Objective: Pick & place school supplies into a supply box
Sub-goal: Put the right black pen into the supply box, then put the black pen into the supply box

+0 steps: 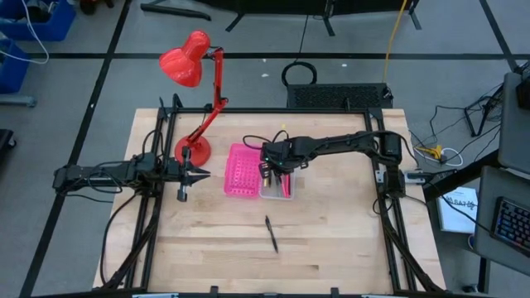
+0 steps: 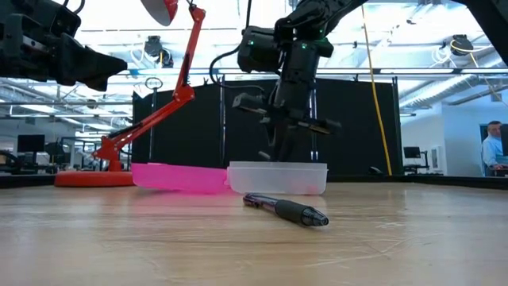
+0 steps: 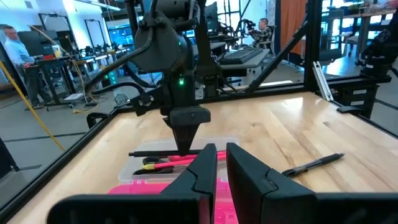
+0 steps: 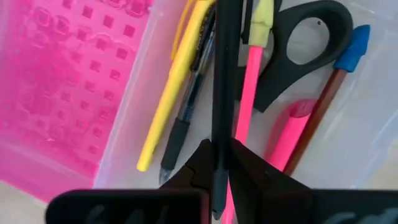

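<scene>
Nearest the low camera, a black pen (image 2: 287,210) lies alone on the bench (image 2: 159,246), out in front of the two trays and well apart from them. From above, its long axis runs roughly from the trays toward the near edge, slightly slanted, and it sits between the two arms, somewhat nearer the right one.

Over the clear supply box (image 2: 278,178) hangs the right end effector (image 1: 277,168), its fingers clenched on a thin black pencil (image 4: 222,93). That pencil runs along the box's length in the wrist view, held just above the things already inside: a yellow pen (image 4: 171,99), a pink pencil (image 4: 249,93), black-handled scissors (image 4: 305,43) and a blue-capped pencil (image 4: 339,74). The box stands just beside a pink perforated tray (image 1: 240,170), touching or nearly so.

My reading is that letting go of the pencil into the box comes next, after which the loose pen on the bench is the last item in view to fetch; it lies away from the right end effector toward the near edge.

Off to the side of the pink tray, the left end effector (image 1: 184,176) waits with its fingers nearly closed and holding nothing.

Pale wood covers the bench, and a red desk lamp (image 1: 195,99) stands at its far left. Beyond lies an open workshop with desks and people.
</scene>
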Robot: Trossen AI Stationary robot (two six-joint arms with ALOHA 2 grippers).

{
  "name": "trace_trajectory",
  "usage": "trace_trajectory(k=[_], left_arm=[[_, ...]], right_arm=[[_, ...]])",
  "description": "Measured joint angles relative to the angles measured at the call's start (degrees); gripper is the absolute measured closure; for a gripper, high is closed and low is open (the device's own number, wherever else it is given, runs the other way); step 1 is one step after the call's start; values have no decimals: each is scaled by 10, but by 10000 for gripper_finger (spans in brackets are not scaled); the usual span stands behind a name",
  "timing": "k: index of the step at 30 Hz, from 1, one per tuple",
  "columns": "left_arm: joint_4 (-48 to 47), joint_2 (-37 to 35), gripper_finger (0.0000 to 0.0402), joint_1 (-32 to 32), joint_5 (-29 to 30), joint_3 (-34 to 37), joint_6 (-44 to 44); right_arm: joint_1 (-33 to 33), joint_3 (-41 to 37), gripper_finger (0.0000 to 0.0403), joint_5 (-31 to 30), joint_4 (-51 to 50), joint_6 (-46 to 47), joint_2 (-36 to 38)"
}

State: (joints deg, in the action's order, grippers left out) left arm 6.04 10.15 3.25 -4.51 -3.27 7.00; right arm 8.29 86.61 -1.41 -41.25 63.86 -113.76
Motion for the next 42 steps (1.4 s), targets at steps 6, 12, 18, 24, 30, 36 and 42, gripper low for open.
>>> trace_trajectory(k=[6, 12, 18, 24, 30, 36, 42], left_arm=[[0, 0, 357, 0, 0, 0, 2], [-4, 0, 357, 0, 0, 0, 4], [-3, 0, 357, 0, 0, 0, 3], [-3, 0, 357, 0, 0, 0, 3], [-5, 0, 357, 0, 0, 0, 3], [-8, 0, 357, 0, 1, 0, 6], [-8, 0, 357, 0, 1, 0, 15]], right_arm=[[0, -14, 384, 0, -10, 14, 0], [-3, -38, 383, 30, -9, 17, 0], [-5, -41, 339, 30, -9, 15, 0], [-6, -41, 321, 29, -15, 11, 7], [-27, -41, 334, -46, -13, -19, 51], [-88, -40, 382, -75, -11, 23, 111], [-189, -40, 401, -75, -4, 104, 119]])
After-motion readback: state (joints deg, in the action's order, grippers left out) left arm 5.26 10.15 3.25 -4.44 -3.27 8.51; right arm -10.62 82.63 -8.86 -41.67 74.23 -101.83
